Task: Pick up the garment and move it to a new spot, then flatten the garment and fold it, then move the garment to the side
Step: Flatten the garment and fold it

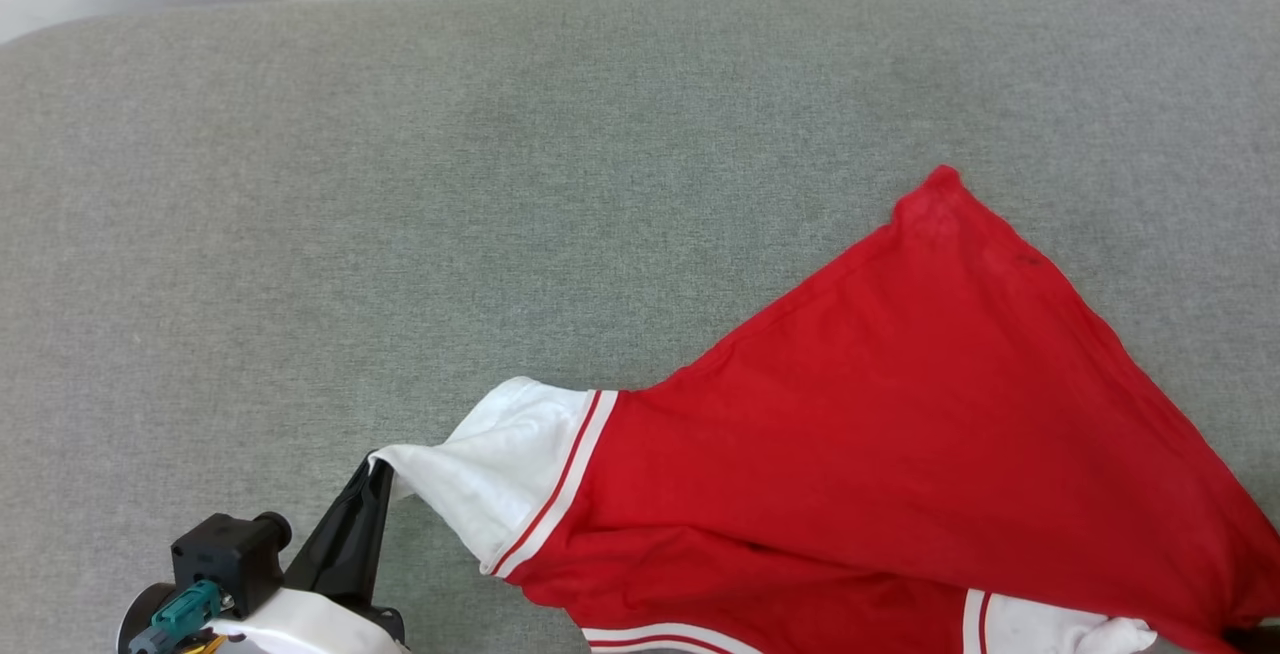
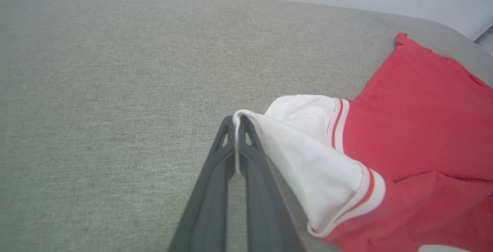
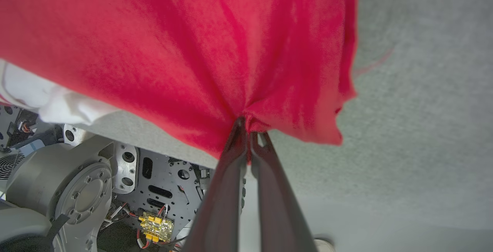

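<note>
The garment [image 1: 920, 414] is a red shirt with white sleeves and red-white striped trim, spread plain side up over the right part of the grey table [image 1: 400, 184]. My left gripper [image 1: 380, 464] is at the lower left, shut on the tip of the white sleeve [image 1: 490, 474]; the left wrist view shows the sleeve [image 2: 308, 152] pinched between the fingers of that gripper [image 2: 237, 120]. My right gripper [image 3: 248, 123] is shut on a bunched red edge of the garment [image 3: 192, 51]. Any print is hidden.
The grey fabric-covered table stretches wide and bare to the left and back, ending at a pale wall. In the right wrist view my own metal base [image 3: 88, 190] with wiring sits below the table's near edge.
</note>
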{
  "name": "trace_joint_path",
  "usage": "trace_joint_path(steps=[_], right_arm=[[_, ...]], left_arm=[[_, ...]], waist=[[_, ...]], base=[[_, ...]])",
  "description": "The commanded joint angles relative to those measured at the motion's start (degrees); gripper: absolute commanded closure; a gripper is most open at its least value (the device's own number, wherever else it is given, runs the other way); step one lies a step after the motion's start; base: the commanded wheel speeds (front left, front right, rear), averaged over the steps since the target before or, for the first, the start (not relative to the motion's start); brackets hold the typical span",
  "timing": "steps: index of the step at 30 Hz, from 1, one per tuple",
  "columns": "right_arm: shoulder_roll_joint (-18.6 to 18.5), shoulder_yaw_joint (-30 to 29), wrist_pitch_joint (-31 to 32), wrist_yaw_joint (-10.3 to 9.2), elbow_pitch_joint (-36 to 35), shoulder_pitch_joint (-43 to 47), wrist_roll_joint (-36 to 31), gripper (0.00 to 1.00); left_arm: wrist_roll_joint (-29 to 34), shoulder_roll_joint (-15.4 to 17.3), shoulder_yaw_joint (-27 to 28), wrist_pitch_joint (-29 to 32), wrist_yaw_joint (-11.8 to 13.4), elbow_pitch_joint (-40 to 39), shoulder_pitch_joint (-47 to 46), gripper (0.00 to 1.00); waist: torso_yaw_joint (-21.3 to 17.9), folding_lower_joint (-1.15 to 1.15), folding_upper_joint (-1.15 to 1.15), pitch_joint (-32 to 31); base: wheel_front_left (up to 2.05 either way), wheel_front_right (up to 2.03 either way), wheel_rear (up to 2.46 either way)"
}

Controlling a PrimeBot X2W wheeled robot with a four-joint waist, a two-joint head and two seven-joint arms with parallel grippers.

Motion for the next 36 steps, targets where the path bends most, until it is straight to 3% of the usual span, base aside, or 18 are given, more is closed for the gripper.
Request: trace_joint_path(steps=[1, 3, 4, 5, 13, 18, 22, 29, 36], right_arm=[[1.4, -0.8, -0.5, -0.04, 0.8, 2.0, 0.1, 1.0], [3.0, -2.2, -1.5, -0.04, 1.0, 2.5, -0.2, 1.0], [3.4, -3.0, -1.7, -0.04, 0.5, 2.1, -0.4, 0.64], [3.4, -3.7, -1.9, -0.04, -0.1, 1.4, -0.7, 0.0], [1.4, -11.2, -1.3, -0.03, -9.8, -6.7, -2.7, 0.0], [0.1, -11.2, 2.5, -0.03, -14.0, -14.4, -4.8, 0.0], [0.7, -6.9, 8.7, -0.03, -14.2, -24.2, -6.8, 0.0], [5.3, 3.9, 19.1, -0.03, -7.0, -41.3, -11.4, 0.0], [10.1, 12.6, 23.0, -0.03, 1.8, -51.9, -15.1, 0.0]], left_arm=[[0.0, 0.0, -0.1, -0.1, -0.3, 0.4, -0.3, 1.0], [0.0, -0.1, -0.1, -0.1, -0.5, 0.6, -0.4, 1.0], [0.0, 0.0, -0.1, -0.1, -0.5, 0.7, -0.5, 1.0], [0.0, 0.0, -0.1, -0.1, -0.6, 0.8, -0.5, 1.0], [0.5, -0.3, -0.5, -0.1, -0.9, 1.0, -1.2, 1.0], [1.1, -0.6, -0.7, 0.1, -1.2, 0.8, -2.4, 1.0], [1.8, -1.2, -1.3, 0.2, -2.0, 1.0, -4.3, 1.0], [3.2, -3.1, -2.4, 0.3, -3.2, 1.7, -7.9, 1.0], [4.6, -5.1, -3.2, 0.2, -4.2, 2.1, -11.0, 1.0]], waist=[[-0.1, 0.0, 0.0, 0.2], [-0.3, 0.0, 0.0, 0.2], [-0.4, 0.0, 0.0, 0.2], [-0.4, 0.0, 0.0, 0.1], [0.6, 0.0, 0.0, 0.0], [1.8, 0.0, 0.0, 1.4], [3.3, 0.0, 0.0, 3.3], [6.4, 0.0, 0.0, 7.2], [9.0, 0.0, 0.0, 11.5]], base=[[0.0, 0.0, 0.0], [0.0, 0.0, 0.0], [0.0, 0.0, 0.0], [0.0, 0.0, 0.0], [0.0, 0.0, 0.0], [0.0, 0.0, 0.0], [0.0, 0.0, 0.0], [0.0, 0.0, 0.0], [0.0, 0.0, 0.0]])
